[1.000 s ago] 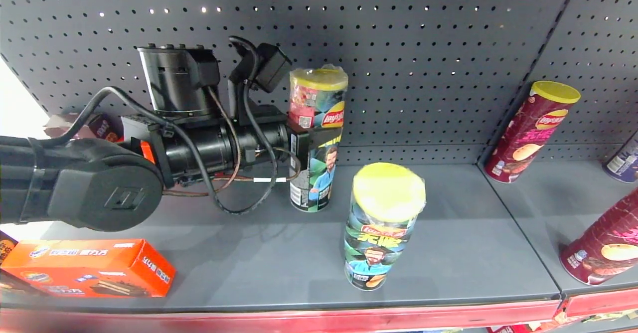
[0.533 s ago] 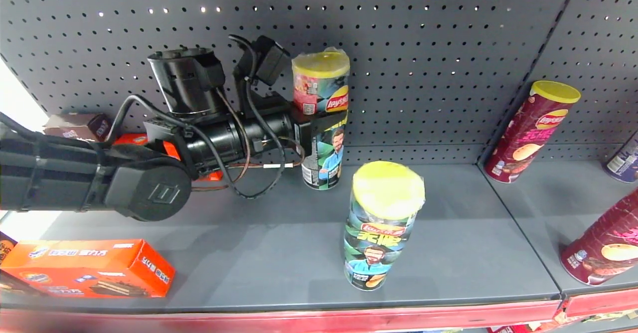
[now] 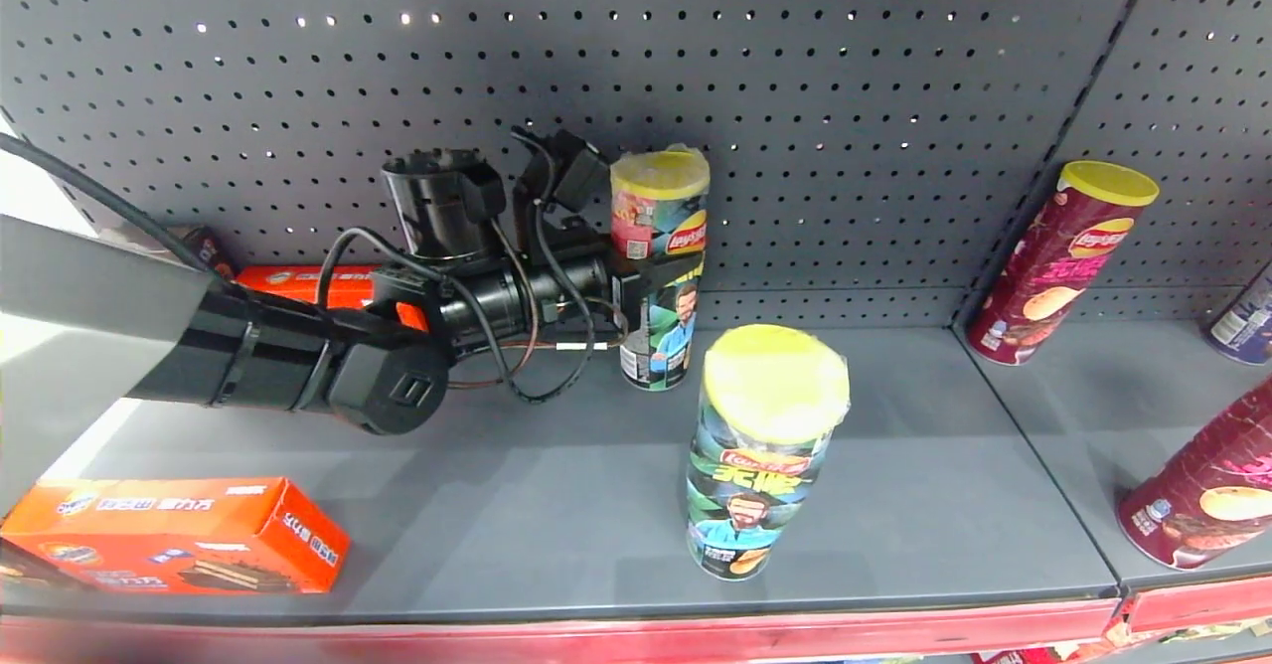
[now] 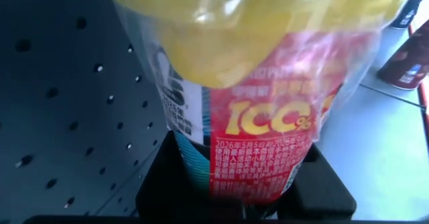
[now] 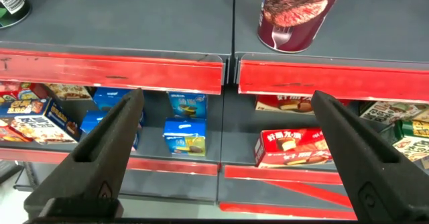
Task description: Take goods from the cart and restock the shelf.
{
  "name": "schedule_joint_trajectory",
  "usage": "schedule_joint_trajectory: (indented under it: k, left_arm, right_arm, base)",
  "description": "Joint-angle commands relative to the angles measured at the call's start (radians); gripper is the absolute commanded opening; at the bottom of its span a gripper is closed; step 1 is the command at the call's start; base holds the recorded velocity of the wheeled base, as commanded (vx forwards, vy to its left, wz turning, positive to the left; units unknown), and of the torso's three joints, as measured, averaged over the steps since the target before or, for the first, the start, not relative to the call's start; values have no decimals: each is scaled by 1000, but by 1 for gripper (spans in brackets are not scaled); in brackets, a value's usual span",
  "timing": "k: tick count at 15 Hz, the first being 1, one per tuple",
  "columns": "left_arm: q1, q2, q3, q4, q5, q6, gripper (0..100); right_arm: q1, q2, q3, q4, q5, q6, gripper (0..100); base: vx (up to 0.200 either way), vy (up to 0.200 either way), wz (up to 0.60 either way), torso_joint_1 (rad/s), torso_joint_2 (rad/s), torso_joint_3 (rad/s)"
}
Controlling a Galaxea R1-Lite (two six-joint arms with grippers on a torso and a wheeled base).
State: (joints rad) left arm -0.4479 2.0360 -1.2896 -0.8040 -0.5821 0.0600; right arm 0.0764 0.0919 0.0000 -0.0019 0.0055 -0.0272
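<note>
Left tool (image 3: 661, 276) is pinching the tall yellow-lidded, film-wrapped chip can (image 3: 660, 209) around mid-height, with the can upright. Over the last second the arm carried it away from me and slightly right, lifting a touch and then dropping. It now sits at the far side of the grey metal shelf (image 3: 924, 505), just in front of the perforated back panel (image 3: 845, 97). The base looks at or just above the deck; I cannot tell whether it touches. A matching yellow-lidded can (image 3: 763, 450) stands nearer and to the right, apart from the held one. My reading is that placement of this item is almost done. What remains is to settle the base, let go, and draw the arm back leftward without clipping the orange carton (image 3: 308, 284) lying behind it. Right tool (image 5: 228, 157) has its fingers spread with nothing between them and faces the red-edged lower shelves (image 5: 114, 66). The dark red can (image 3: 1058, 261) at far right and the orange biscuit box (image 3: 174, 535) at near left have not shifted.
</note>
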Motion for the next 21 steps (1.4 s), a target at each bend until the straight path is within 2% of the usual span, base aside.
schedule_joint_trajectory:
  k: [1, 8, 9, 12, 15, 19, 21]
  left_arm:
    - [-8, 53, -36, 0, -1, 0, 0]
    - [-26, 89, -53, -1, 1, 0, 0]
    - [-28, 87, -53, -1, 2, 0, 100]
    - [-26, 69, -25, -1, 10, 0, 100]
    - [-3, -5, 56, -1, 13, 0, 100]
    - [9, -134, 217, 9, 88, 6, 100]
    - [8, -158, 259, 19, 150, 34, 100]
  right_arm:
    - [0, 3, 0, 0, 1, 0, 100]
    - [0, 3, 0, 0, 1, 0, 100]
    - [0, 3, 0, 0, 1, 0, 100]
    - [0, 3, 0, 0, 1, 0, 100]
    - [0, 3, 0, 0, 1, 0, 100]
    - [0, 3, 0, 0, 1, 0, 100]
    - [0, 3, 0, 0, 1, 0, 100]
  base:
    - [0, 0, 0, 0, 0, 0]
    - [0, 0, 0, 0, 0, 0]
    - [0, 0, 0, 0, 0, 0]
    - [0, 0, 0, 0, 0, 0]
    - [0, 0, 0, 0, 0, 0]
    - [0, 0, 0, 0, 0, 0]
    - [0, 0, 0, 0, 0, 0]
